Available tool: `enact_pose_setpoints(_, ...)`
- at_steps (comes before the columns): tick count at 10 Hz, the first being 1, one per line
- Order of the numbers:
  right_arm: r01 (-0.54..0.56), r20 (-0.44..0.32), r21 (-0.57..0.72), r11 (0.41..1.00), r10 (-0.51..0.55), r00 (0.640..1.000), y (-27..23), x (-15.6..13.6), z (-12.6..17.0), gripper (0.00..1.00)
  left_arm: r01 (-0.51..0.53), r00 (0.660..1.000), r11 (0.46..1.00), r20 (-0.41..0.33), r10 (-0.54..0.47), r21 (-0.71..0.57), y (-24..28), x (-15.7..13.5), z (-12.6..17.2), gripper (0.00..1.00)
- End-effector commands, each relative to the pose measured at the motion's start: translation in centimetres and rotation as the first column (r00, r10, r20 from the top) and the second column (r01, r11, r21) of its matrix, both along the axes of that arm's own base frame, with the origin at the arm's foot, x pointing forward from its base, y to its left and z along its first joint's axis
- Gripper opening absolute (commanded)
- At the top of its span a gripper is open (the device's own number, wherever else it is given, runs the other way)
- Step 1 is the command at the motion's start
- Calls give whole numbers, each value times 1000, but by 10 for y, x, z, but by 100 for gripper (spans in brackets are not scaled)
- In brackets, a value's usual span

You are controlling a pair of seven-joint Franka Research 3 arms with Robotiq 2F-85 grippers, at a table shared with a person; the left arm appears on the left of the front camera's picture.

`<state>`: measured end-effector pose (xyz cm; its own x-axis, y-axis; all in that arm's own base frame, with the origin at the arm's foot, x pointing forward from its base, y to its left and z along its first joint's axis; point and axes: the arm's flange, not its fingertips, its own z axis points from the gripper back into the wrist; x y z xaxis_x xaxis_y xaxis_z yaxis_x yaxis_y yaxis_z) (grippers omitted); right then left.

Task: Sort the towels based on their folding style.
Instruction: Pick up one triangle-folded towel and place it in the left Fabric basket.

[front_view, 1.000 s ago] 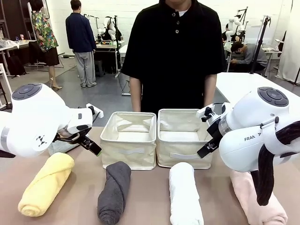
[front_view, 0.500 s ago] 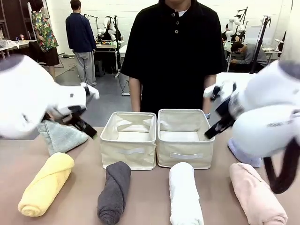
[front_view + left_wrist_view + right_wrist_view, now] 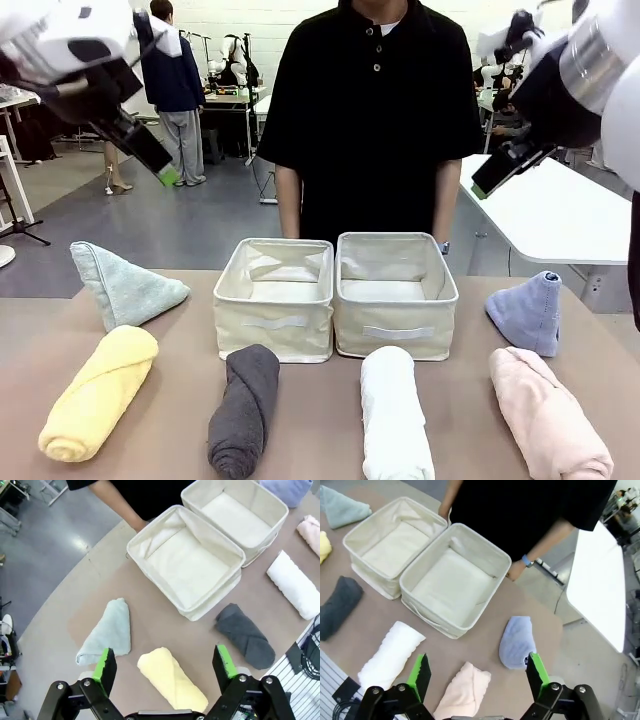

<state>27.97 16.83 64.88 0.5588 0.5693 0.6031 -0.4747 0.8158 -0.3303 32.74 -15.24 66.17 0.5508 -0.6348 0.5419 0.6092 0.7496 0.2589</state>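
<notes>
With your left gripper [image 3: 165, 661] and right gripper [image 3: 477, 672] both high, spread wide and empty, nothing is sorted yet: the yellow towel [image 3: 98, 392], dark grey towel [image 3: 243, 408], white towel [image 3: 394, 415] and pink towel [image 3: 548, 415] lie rolled in a row before the bins [image 3: 275, 322], with the mint cone [image 3: 125, 290] and blue cone [image 3: 528, 312] flanking them, one on each arm's side.

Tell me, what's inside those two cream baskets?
Only bare cloth lining in the left basket and the right basket, nothing else. Their walls hide the bottoms in the front view; the wrist views look straight in.

- Rolled cylinders in a near row: yellow towel [image 3: 98, 392], dark grey towel [image 3: 243, 408], white towel [image 3: 395, 415], pink towel [image 3: 548, 415].
- Folded cones behind: mint-green towel [image 3: 125, 290] left, light blue towel [image 3: 528, 312] right.
</notes>
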Motion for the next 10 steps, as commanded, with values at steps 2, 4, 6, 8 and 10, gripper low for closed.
enact_pose_setpoints(2, -3, -16, 27, 1000, 3, 1000, -13, 17, -30, 100, -3, 1000, 1000, -28, 3, -6, 3, 7, -40, 100)
enact_pose_setpoints(4, -3, -16, 27, 1000, 3, 1000, -13, 17, -30, 100, -3, 1000, 1000, -28, 3, -6, 3, 7, -40, 100)
enact_pose_setpoints(6, 0, -184, 250, 968, 47, 982, -55, 41, -17, 100, 177, 932, 941, -258, -255, -289, 43, 34, -27, 100)
enact_pose_setpoints(8, -22, -251, 476, 879, 160, 955, -140, 81, -17, 100, 246, 862, 841, -288, -417, -482, 106, 65, -25, 100)
enact_pose_setpoints(10, 1, -229, 613, 790, 177, 957, -228, 91, -24, 100, 251, 890, 792, -189, -415, -557, 180, 79, -13, 100)
